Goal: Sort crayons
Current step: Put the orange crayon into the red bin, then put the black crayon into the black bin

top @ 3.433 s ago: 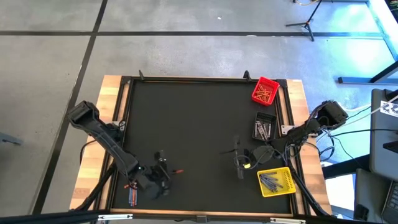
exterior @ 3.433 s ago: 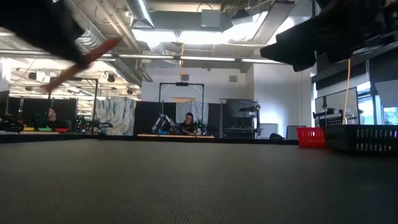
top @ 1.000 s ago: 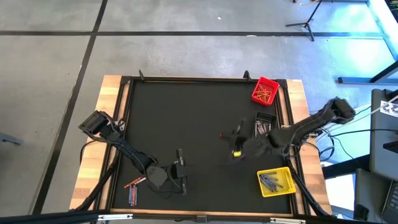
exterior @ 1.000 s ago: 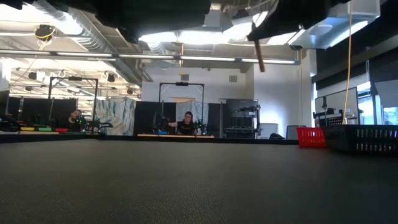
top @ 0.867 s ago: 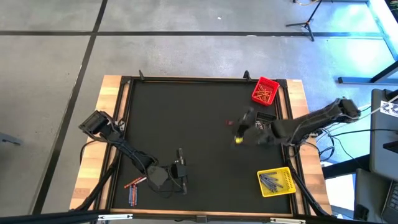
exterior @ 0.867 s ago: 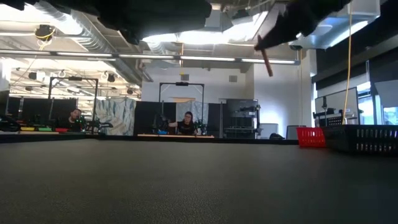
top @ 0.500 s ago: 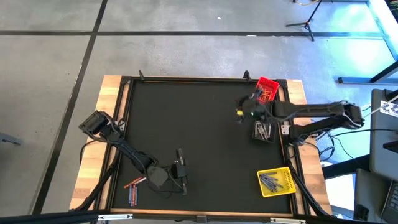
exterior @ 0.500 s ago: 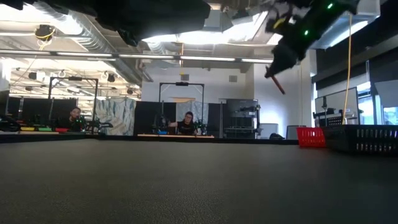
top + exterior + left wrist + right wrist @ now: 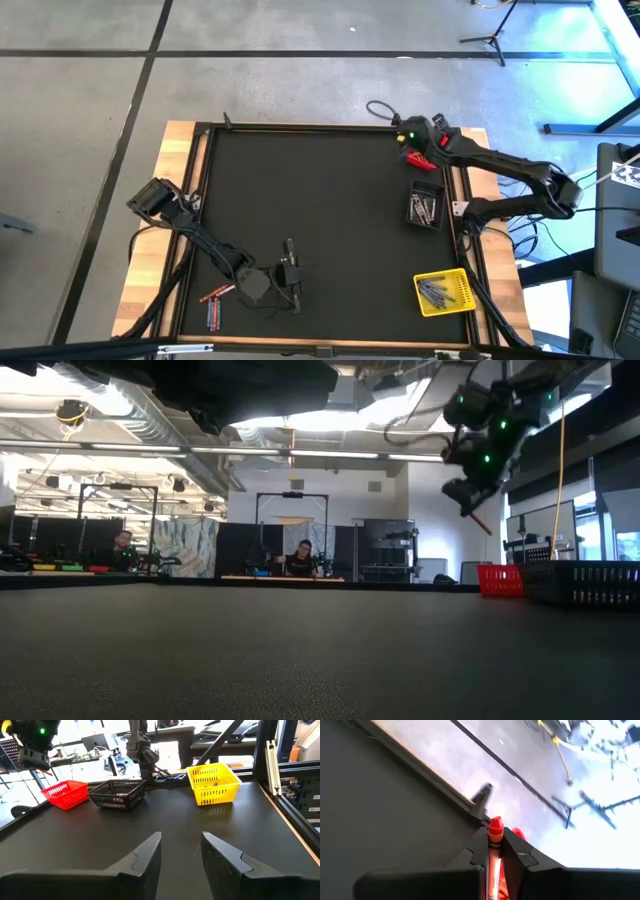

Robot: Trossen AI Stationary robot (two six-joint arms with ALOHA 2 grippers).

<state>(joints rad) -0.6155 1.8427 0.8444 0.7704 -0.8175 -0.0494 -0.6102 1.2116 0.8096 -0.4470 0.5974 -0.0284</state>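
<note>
At the table's near left corner, a few loose crayons, red-orange and blue, lay on the mat outside any bin. Just beside them the left gripper hung low over the near edge, its fingers standing apart with nothing between them. Over to the right: the black bin held grey sticks, the yellow bin held bluish ones near the front corner. At the far right corner sat the red bin, and right over it, up high, the right gripper was clamped on a red crayon, arm stretched long.
</note>
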